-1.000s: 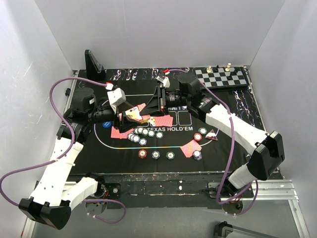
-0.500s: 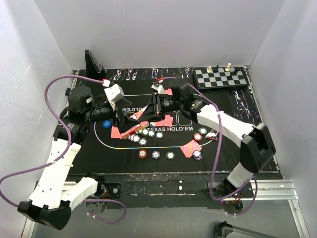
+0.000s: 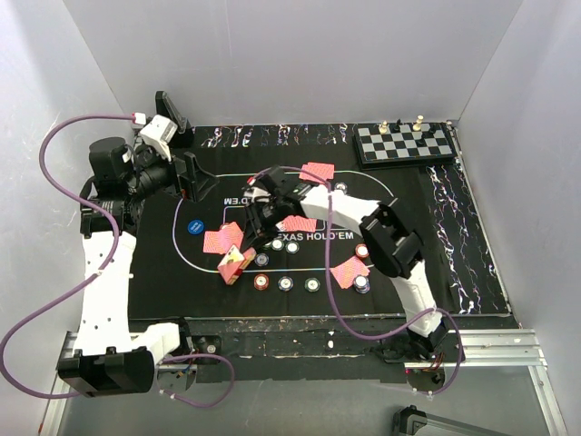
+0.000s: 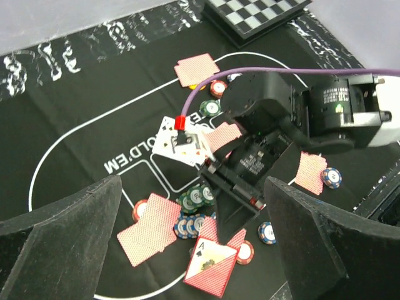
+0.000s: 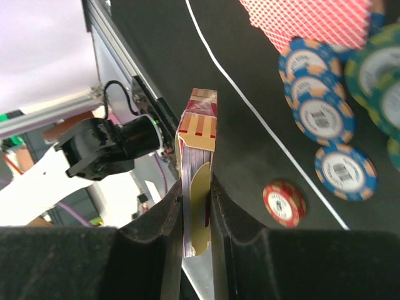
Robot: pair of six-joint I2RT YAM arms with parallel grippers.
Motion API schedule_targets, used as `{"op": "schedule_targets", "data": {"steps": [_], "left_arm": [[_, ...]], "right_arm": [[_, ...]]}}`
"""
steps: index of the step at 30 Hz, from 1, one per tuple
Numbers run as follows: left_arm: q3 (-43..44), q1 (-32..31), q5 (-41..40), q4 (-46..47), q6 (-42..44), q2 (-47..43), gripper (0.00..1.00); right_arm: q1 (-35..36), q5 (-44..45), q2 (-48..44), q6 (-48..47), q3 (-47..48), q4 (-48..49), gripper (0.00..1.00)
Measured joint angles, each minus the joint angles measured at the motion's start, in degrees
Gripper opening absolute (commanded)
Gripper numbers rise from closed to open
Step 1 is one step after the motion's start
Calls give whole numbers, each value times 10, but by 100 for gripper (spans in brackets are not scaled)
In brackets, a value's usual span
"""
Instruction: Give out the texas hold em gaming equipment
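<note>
A red card box (image 3: 233, 264) with an ace of spades on its face is clamped edge-on between the fingers of my right gripper (image 5: 197, 194), which is shut on it. That arm reaches across the felt mat (image 3: 408, 236) to its front left, and the box (image 4: 212, 265) sits just past the white oval line. My left gripper (image 3: 192, 177) hangs open and empty, high at the back left, well away from the box. Face-down red card pairs (image 3: 221, 239) (image 3: 318, 171) (image 3: 349, 271) lie around the mat. Poker chips (image 3: 277, 243) cluster at the centre, and three chips (image 3: 286, 283) line the front.
A chessboard (image 3: 404, 141) with pieces stands at the back right, and a black stand (image 3: 168, 113) at the back left. A blue button disc (image 3: 195, 227) lies inside the oval near its left end. Blue chips (image 5: 319, 112) and a red chip (image 5: 284, 202) lie close beside the held box.
The left gripper opened, let go of the card box and drew back up to the back left. The right gripper, still holding the box, swung it toward the mat's front left.
</note>
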Motion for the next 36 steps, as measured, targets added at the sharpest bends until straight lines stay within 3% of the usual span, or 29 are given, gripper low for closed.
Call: {"op": "schedule_targets", "data": {"steps": [6,12,14,18,22,36], "left_arm": [[0,15,-44,-31,-10,2,98],[-8,23,-69,-43,-12,0,98],[-16,25,-73,-43,-13,-1,98],[-23,25,-82,-44,-12,-3,98],[-32,26,-96,-41,-9,-6,98],[-54,32,-134,-40,-6,-13,98]], "right_arm": [[57,14,87,-72,96,-63,2],[76,15,109,-104,101,-84,10],[75,19,109,-107,98,-84,21],[74,39,104,-110,78,-83,55],[72,58,95,-110,50,-88,70],[71,155,-20,-156,59,-160,79]]}}
